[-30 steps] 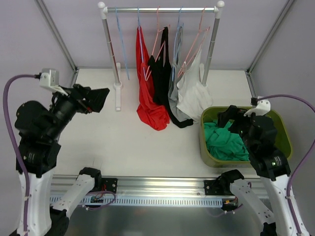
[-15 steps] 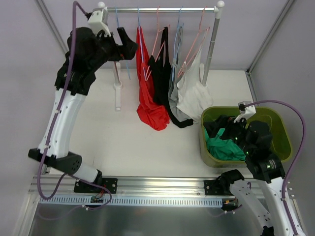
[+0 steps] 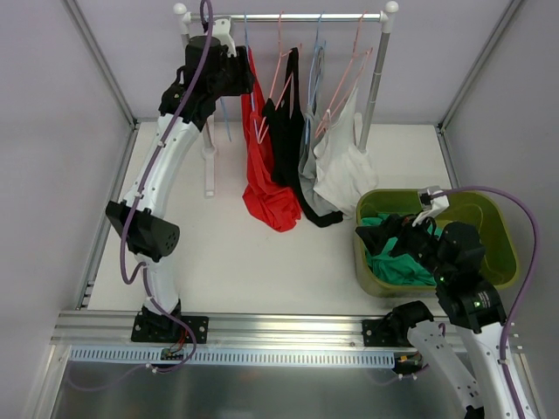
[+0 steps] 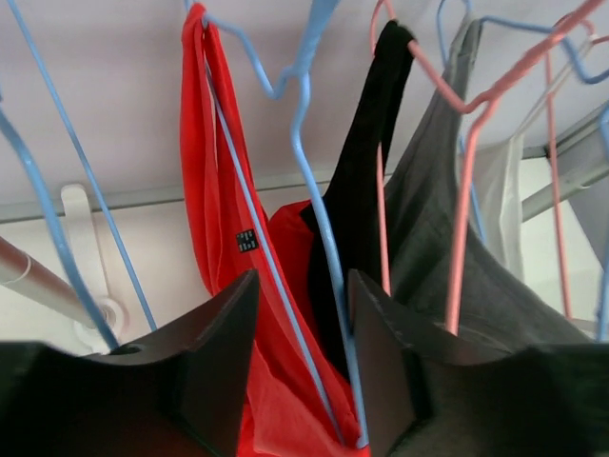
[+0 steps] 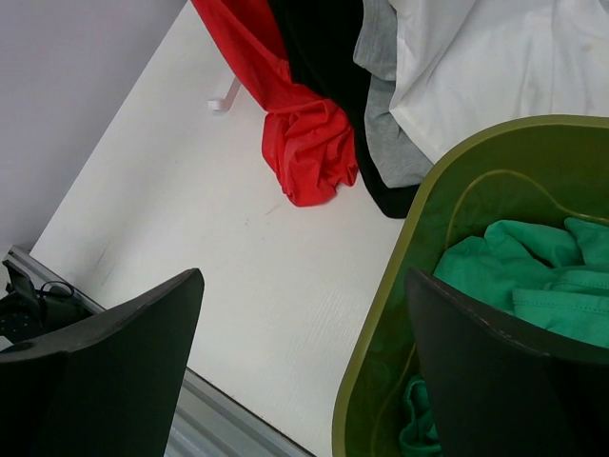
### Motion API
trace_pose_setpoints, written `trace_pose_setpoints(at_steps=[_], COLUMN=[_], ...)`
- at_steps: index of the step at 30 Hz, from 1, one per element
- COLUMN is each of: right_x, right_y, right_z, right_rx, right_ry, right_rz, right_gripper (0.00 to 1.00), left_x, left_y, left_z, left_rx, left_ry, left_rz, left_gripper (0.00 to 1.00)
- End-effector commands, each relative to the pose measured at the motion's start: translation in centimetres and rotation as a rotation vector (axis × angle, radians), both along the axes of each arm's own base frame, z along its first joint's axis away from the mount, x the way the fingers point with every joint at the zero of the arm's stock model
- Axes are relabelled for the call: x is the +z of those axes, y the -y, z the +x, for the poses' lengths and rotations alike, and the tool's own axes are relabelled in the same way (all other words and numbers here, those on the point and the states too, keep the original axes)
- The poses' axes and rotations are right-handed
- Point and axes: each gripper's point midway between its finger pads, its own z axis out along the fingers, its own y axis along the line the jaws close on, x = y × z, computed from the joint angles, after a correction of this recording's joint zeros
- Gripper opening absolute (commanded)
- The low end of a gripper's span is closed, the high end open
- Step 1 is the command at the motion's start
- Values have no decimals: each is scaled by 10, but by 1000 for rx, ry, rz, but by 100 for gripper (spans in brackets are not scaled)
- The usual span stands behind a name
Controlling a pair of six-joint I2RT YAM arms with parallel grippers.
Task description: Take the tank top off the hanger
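A red tank top hangs on a blue hanger at the left end of the rack rail. My left gripper is raised to the top of that garment. In the left wrist view the left gripper stands partly narrowed, with the hanger's two blue wires and red tank top fabric in the gap. Its fingers are not clamped on anything. My right gripper hovers wide open over the left rim of the green bin. Nothing sits between the right gripper fingers.
Black, grey and white tank tops hang on pink and blue hangers to the right of the red one. A green garment lies in the bin. The rack's left post foot stands on the white table.
The left arm has swung over from the left side to the rack, and its jaws have narrowed round the blue hanger. The right gripper has shifted left over the bin's rim.
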Motion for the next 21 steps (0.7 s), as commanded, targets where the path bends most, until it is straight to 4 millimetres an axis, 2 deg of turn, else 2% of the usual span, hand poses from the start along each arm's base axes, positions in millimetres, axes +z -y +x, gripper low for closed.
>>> trace_pose_setpoints(at_steps=[1,3,6,7,9,10,11,13,21], right_x=[6,4,1,0,-2,-3,-3,-4,-1], right_y=[-2,-2,-2,-2,-3,-4,-4,-4,-7], right_z=[-4,-4,-5,-5,-4,-5,-5,-4,-3], right_rx=[29,30,32,33,37,40,39,41,60], right_ry=[42,40,37,35,25,24,24,20,24], right_rz=[3,-1,-3,-3,-3,-3,-3,-2,0], right_gripper=[91,91,91,91,91,91,91,91,91], left_x=[22,15,14,14,20,23,29,37,90], left_y=[0,1,1,1,-1,-2,-5,-9,-17], left_z=[6,9,11,11,8,6,3,-3,-38], left_rx=[26,37,41,44,54,61,76,111,124], left_ry=[73,60,63,64,78,86,94,113,206], left_rz=[-13,-9,-5,-3,1,2,2,3,-74], left_gripper=[41,33,29,23,19,10,5,0,0])
